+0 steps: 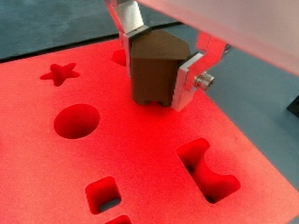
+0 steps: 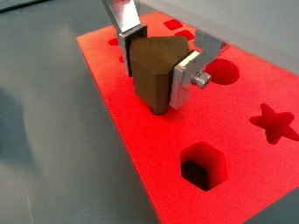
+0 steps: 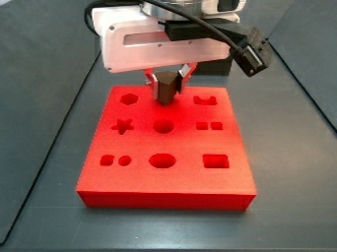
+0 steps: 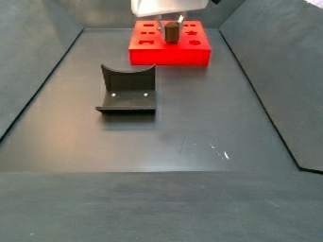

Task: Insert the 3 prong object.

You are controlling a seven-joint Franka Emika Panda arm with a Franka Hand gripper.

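Observation:
My gripper (image 1: 158,86) is shut on the 3 prong object (image 1: 149,68), a brown upright piece with short prongs at its lower end. Both wrist views show it clamped between the silver fingers (image 2: 184,77); the object also shows in the other wrist view (image 2: 149,72). It hangs over the back middle of the red block (image 3: 165,187), its prongs close to the top face. I cannot tell if they touch. In a side view the gripper (image 3: 168,87) stands between the back-row holes. The far side view shows the gripper (image 4: 173,23) over the red block (image 4: 171,57).
The red block's top has several shaped holes: a star (image 1: 59,73), a round one (image 1: 77,121), a notched one (image 1: 208,168). The fixture (image 4: 127,90) stands on the dark floor in front of the block. Dark walls border the floor.

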